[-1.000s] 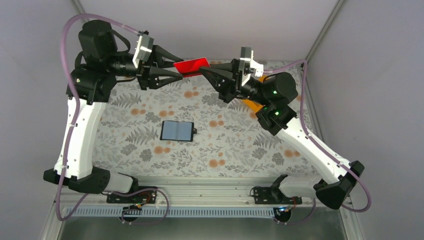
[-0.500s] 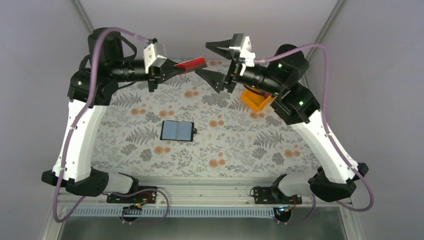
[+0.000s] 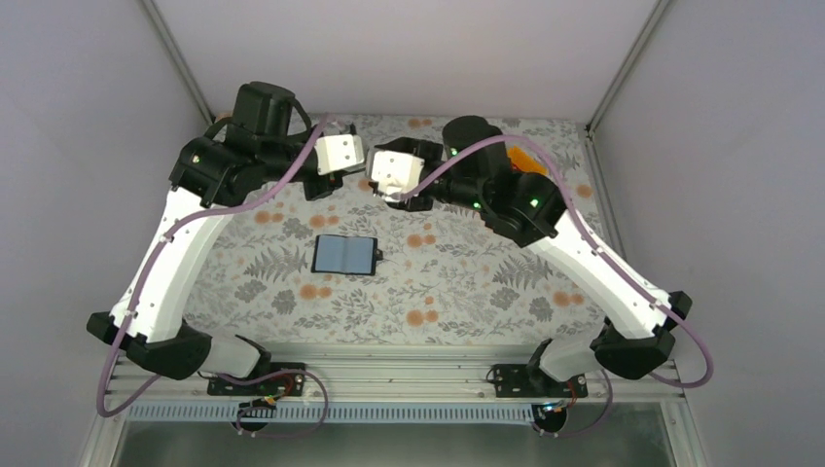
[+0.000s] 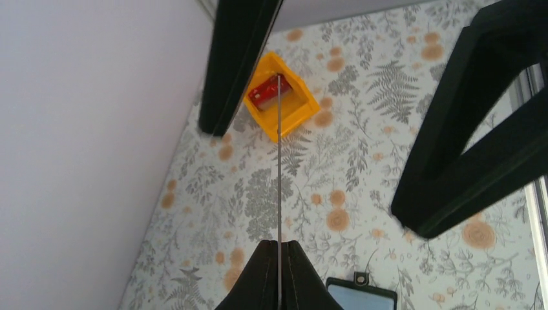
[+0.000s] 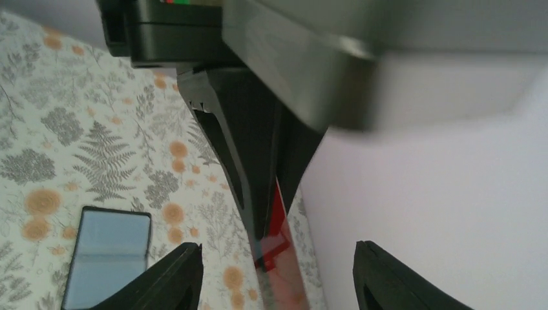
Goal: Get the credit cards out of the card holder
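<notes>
Card holder lies open at the top view's centre. Beyond it, left gripper pinches a red credit card; right gripper gapes around it. Farther, a yellow bin holds another red card.

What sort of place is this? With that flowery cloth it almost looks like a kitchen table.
Most likely a robot test booth, not a home: a left arm and right arm bolted to a metal rail, bare grey walls, and a card holder laid on the floral cloth.
</notes>
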`<action>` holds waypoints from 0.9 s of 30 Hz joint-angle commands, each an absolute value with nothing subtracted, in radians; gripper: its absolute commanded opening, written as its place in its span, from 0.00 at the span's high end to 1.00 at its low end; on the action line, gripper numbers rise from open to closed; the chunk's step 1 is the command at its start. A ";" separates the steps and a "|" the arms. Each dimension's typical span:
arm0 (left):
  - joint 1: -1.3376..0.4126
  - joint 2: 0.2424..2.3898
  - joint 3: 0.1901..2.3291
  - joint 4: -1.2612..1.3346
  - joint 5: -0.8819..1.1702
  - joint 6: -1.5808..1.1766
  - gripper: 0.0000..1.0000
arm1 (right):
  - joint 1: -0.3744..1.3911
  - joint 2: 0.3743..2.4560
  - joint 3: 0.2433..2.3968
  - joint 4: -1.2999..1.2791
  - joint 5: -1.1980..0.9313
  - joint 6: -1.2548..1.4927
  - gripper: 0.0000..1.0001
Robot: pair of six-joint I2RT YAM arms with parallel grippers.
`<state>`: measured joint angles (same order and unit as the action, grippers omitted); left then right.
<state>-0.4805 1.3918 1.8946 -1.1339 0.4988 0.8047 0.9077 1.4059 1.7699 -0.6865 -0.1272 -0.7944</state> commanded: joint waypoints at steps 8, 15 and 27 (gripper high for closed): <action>-0.516 1.410 1.893 -1.195 0.543 0.867 0.98 | 0.964 1.433 1.696 -0.625 0.084 -0.949 0.71; -0.516 1.405 1.886 -1.214 0.581 0.883 0.98 | 0.964 1.402 1.643 -0.593 0.153 -0.945 0.71; -0.515 1.407 1.919 -1.230 0.653 0.890 0.98 | 0.962 1.377 1.585 -0.640 0.126 -0.921 0.69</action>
